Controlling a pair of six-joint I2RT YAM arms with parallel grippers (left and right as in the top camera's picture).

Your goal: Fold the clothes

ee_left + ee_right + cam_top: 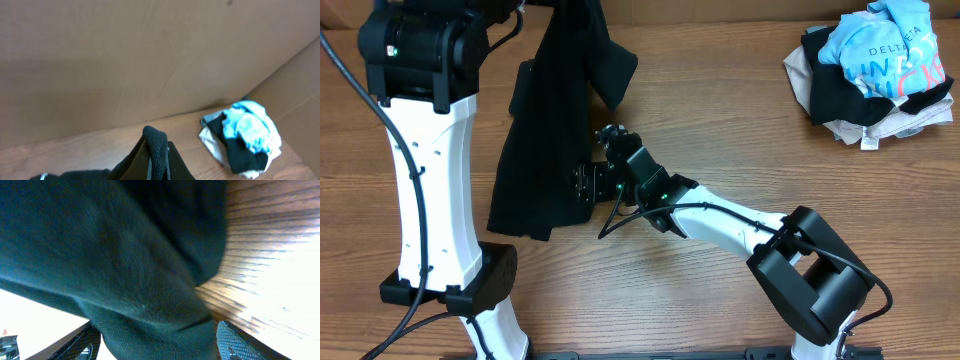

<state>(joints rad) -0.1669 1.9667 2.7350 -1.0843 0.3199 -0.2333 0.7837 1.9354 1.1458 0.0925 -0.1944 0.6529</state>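
Shirt (535, 150): hangs long-ways below my left gripper (157, 165)
Left gripper: pinches its top
Right gripper (160, 345): spread wide, nearest its right edge

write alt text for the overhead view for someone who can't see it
A black shirt hangs from the raised left arm at upper left, its lower end reaching the wooden table. The right hand, open, reaches in from lower right to the shirt's right edge. A heap of clothes topped by a light-blue printed tee sits at top right.
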